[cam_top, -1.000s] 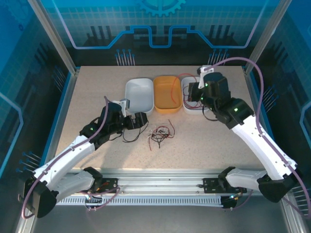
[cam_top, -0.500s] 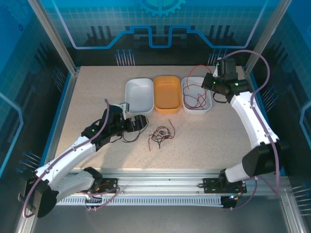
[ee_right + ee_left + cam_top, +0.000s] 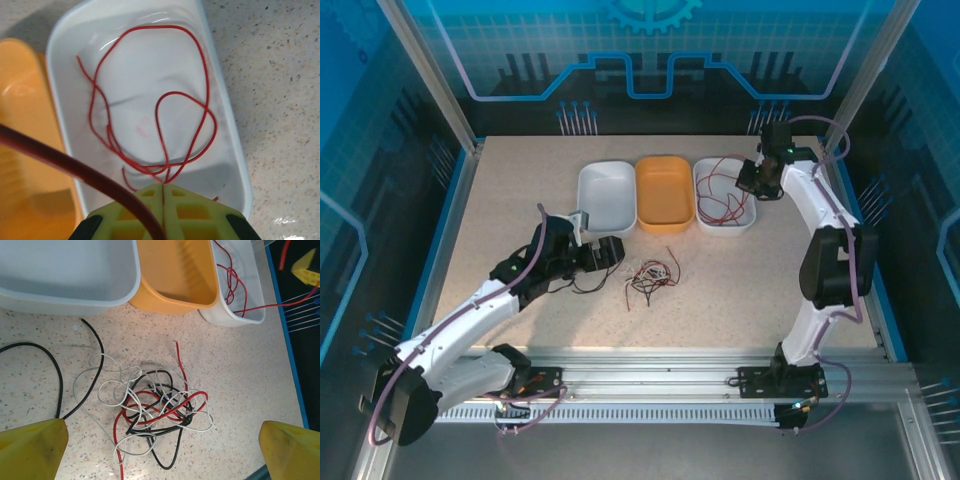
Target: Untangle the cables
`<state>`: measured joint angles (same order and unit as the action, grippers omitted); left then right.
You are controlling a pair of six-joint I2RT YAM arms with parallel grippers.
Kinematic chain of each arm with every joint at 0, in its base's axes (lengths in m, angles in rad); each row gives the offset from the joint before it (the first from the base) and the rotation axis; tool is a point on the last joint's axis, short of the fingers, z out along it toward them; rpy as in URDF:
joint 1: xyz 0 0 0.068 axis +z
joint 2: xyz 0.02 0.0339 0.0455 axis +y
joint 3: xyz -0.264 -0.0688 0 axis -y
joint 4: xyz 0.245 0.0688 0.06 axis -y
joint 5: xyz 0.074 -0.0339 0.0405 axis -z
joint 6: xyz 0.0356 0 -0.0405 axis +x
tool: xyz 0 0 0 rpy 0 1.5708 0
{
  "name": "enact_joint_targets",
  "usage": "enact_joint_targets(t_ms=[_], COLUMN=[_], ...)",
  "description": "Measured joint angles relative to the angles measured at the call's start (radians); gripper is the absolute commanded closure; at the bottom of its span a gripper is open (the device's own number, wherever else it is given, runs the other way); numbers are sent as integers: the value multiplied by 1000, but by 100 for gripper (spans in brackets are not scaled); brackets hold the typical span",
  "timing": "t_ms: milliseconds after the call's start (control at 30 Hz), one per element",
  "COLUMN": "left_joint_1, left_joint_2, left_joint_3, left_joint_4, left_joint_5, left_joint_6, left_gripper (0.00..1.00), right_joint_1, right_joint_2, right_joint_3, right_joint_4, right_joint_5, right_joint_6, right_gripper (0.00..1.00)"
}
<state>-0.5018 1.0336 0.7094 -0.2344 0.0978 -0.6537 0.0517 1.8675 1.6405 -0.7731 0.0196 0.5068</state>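
Note:
The tangle of red, black and whitish cables (image 3: 650, 277) (image 3: 155, 410) lies on the table in front of the bins. My left gripper (image 3: 610, 252) (image 3: 162, 460) hovers just left of it, open, with the tangle between the spread yellow fingertips (image 3: 32, 450) and nothing held. A loose black cable (image 3: 101, 347) curls off to the left. My right gripper (image 3: 748, 180) (image 3: 163, 187) is shut on a red cable (image 3: 155, 117) (image 3: 720, 200), whose loops lie in the right white bin (image 3: 725, 231) (image 3: 235, 150).
A left white bin (image 3: 607, 195) (image 3: 65, 275) and an orange bin (image 3: 665, 195) (image 3: 175, 275) stand side by side at the back, next to the right white bin. The red cable (image 3: 75, 167) crosses the right wrist view. The blue table edge (image 3: 285, 340) runs along the right.
The right arm has come down over the right bin, still shut on the red cable. The left arm has hardly moved.

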Motion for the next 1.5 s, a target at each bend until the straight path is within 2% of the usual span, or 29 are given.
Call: enact_joint_targets(t_ms=[233, 433, 833, 1000, 1233, 1333, 1400, 1467, 1500], left_joint_1=[0, 0, 0, 0, 0, 0, 0, 0, 0], left_joint_2=[18, 19, 28, 33, 36, 46, 54, 67, 74], left_joint_3=[-13, -13, -13, -13, -13, -13, -16, -19, -20], left_joint_4=[21, 34, 38, 38, 45, 49, 51, 55, 57], left_joint_5=[25, 31, 35, 39, 39, 39, 39, 39, 40], left_joint_6=[-3, -3, -3, -4, -18, -26, -28, -29, -29], left_gripper=[1, 1, 1, 1, 1, 1, 1, 1, 1], right_joint_1=[-1, 2, 20, 33, 103, 150, 192, 246, 274], right_joint_2=[173, 283, 284, 188, -81, -198, -275, -351, -383], right_joint_3=[165, 295, 293, 191, -53, -159, -234, -312, -344], right_joint_4=[-71, -118, -141, -117, -10, 29, 58, 85, 93], right_joint_5=[79, 127, 157, 156, 148, 155, 165, 175, 181], right_joint_6=[-19, -50, -98, -117, -131, -117, -107, -94, -85], right_gripper=[86, 69, 60, 57, 47, 35, 22, 0, 0])
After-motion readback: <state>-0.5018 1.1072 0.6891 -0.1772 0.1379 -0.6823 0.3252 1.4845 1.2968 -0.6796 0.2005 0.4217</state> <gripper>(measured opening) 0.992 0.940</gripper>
